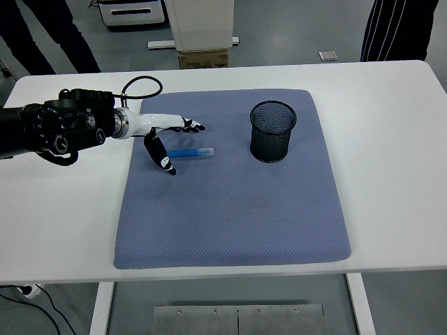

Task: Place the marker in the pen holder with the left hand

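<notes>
A blue marker lies flat on the blue-grey mat, left of the black mesh pen holder, which stands upright and looks empty. My left hand hovers at the marker's left end, open: the fingers stretch out behind the marker and the thumb points down in front of its left end. The hand holds nothing. The right arm is out of view.
The mat covers the middle of the white table. People's legs stand beyond the far edge at top left and top right. A cardboard box and a white cabinet stand behind the table.
</notes>
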Action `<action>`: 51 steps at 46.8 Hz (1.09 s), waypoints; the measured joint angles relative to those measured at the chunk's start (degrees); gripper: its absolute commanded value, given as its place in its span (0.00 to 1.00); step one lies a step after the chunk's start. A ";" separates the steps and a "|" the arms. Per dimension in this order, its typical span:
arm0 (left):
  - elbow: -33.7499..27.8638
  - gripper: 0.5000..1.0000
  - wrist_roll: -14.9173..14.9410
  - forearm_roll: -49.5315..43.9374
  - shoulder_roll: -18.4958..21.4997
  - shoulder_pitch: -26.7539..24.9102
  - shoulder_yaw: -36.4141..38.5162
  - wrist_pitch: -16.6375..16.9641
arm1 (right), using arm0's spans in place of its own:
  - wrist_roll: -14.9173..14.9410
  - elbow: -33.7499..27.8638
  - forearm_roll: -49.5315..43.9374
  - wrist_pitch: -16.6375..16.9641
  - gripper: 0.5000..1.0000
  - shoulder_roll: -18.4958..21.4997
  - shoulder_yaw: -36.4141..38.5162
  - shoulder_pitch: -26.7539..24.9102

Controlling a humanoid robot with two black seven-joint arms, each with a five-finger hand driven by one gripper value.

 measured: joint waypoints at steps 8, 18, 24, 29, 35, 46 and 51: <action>0.02 1.00 0.22 2.30 -0.60 -0.05 0.01 -0.21 | 0.00 0.00 0.00 0.00 1.00 0.00 0.00 0.00; 0.05 1.00 0.23 6.34 -1.16 -0.43 0.06 -0.30 | 0.00 -0.01 0.00 0.00 1.00 0.00 0.01 0.00; 0.06 1.00 0.23 7.45 -1.18 -0.79 0.09 -0.31 | 0.00 -0.01 0.00 0.00 1.00 0.00 0.00 0.00; 0.06 0.94 0.23 8.39 -1.24 -0.83 0.18 -0.33 | 0.00 0.00 0.00 0.00 1.00 0.00 -0.01 0.00; 0.06 0.75 0.23 9.03 -1.40 -0.83 0.18 -0.29 | 0.00 0.00 0.00 0.00 1.00 0.00 0.03 0.00; 0.06 0.54 0.23 9.91 -1.78 -0.84 0.18 -0.30 | 0.00 -0.01 0.00 0.00 1.00 0.00 0.02 0.00; 0.06 0.52 0.23 9.91 -1.85 -0.84 0.18 -0.31 | 0.00 0.00 0.00 0.00 1.00 0.00 -0.01 0.00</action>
